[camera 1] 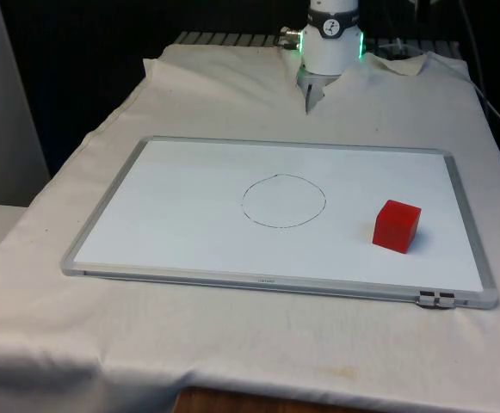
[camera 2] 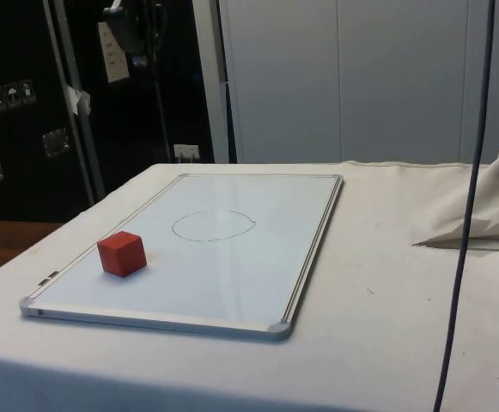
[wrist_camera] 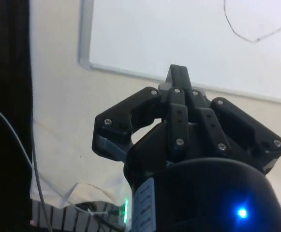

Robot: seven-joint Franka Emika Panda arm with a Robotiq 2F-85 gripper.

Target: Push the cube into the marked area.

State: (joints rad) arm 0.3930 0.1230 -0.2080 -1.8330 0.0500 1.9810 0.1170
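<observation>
A red cube (camera 1: 397,225) rests on the whiteboard (camera 1: 181,215), near the front view's right edge of the board. The marked area is a thin hand-drawn circle (camera 1: 284,201) in the board's middle, left of the cube and apart from it. My gripper (camera 1: 308,101) hangs over the cloth just beyond the board's far edge, well away from the cube. In the wrist view the gripper (wrist_camera: 178,72) has its fingers (wrist_camera: 178,96) pressed together, holding nothing, pointing at the board's frame (wrist_camera: 130,71). In the side view the cube (camera 2: 121,254) sits near the board's close corner, short of the circle (camera 2: 213,226).
The whiteboard's (camera 2: 232,257) raised grey frame (camera 2: 309,249) runs all round it. A bunched fold of cloth (camera 2: 481,215) lies beside the board, and a dark cable (camera 2: 468,215) hangs in front of the side camera. Cloth wrinkles (camera 1: 387,64) lie behind the gripper.
</observation>
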